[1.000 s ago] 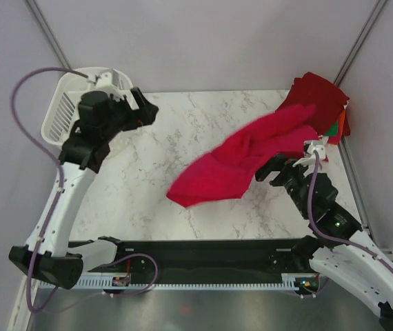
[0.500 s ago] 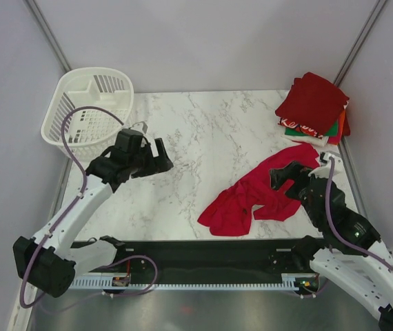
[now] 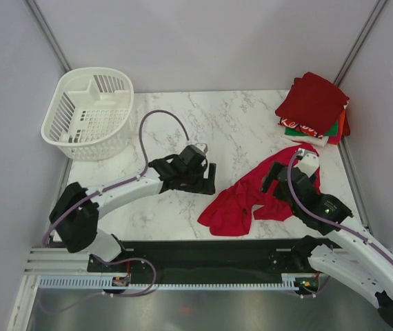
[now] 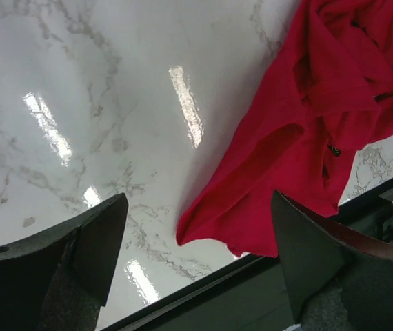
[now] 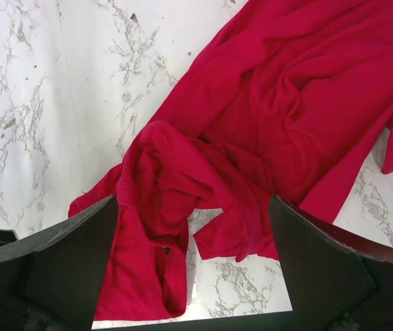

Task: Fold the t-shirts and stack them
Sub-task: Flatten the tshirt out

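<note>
A bright red t-shirt lies crumpled on the marble table, front right of centre. My left gripper hovers just left of it, open, and the shirt's near corner shows below between its fingers. My right gripper is over the shirt's right part, open, with the rumpled cloth beneath its wide jaws and nothing held. A stack of folded t-shirts, dark red on top with green, white and orange edges, sits at the back right corner.
A white slatted basket stands at the back left corner. The table's front edge with its black rail runs just in front of the shirt. Grey walls close in the sides and back.
The red shirt, spread in the air a second ago, has dropped into a heap on the table. My left arm swung from the basket over to the shirt. The right gripper moved a little over the cloth.
</note>
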Controlling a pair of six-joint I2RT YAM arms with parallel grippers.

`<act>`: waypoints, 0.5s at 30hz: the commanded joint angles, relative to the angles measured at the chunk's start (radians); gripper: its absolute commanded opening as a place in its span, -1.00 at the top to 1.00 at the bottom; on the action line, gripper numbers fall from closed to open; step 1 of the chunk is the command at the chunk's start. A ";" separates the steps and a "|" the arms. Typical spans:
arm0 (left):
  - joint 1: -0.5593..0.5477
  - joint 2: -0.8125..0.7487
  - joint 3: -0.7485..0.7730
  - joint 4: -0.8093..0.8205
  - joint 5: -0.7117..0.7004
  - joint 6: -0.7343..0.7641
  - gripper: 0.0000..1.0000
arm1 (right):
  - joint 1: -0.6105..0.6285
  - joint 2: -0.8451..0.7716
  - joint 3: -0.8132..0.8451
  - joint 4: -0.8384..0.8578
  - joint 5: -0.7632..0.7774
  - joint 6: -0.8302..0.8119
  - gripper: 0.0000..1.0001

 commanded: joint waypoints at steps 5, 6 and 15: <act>-0.117 0.209 0.173 0.129 -0.053 0.065 -0.84 | 0.002 -0.016 0.003 0.016 0.035 -0.003 -0.96; -0.126 0.221 0.179 0.140 -0.034 0.077 -0.84 | 0.002 -0.019 0.002 0.015 0.034 -0.003 -0.96; -0.142 0.341 0.227 0.152 -0.025 0.090 -0.84 | 0.002 -0.019 -0.004 0.016 0.026 -0.007 -0.96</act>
